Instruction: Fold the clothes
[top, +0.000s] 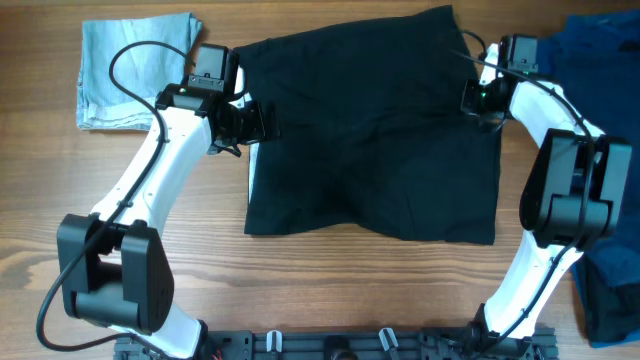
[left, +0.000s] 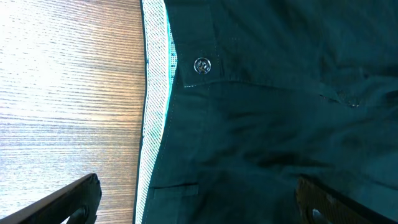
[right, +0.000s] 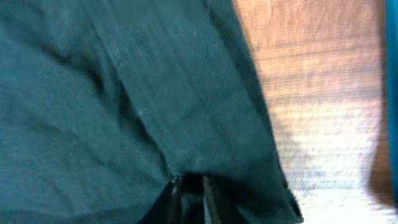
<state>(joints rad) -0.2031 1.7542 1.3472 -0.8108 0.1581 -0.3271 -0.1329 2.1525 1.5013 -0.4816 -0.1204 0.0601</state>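
Observation:
The black shorts (top: 370, 140) lie spread flat in the middle of the table, waistband to the left. My left gripper (top: 250, 122) is open, just above the waistband's left edge. In the left wrist view its fingers (left: 199, 199) stand wide apart, one over bare wood and one over the black cloth, with the grey-lined waistband (left: 155, 93) and its button (left: 201, 65) between and ahead of them. My right gripper (top: 478, 100) is at the shorts' right edge near the top. In the right wrist view its fingers (right: 191, 186) are slightly apart and opening, letting go of the black fabric (right: 124, 93).
A folded pale-blue denim piece (top: 125, 70) lies at the back left, close to my left arm. A heap of dark-blue and black cloth (top: 610, 50) fills the right edge of the table, beside my right arm. Bare wood shows in front of the shorts.

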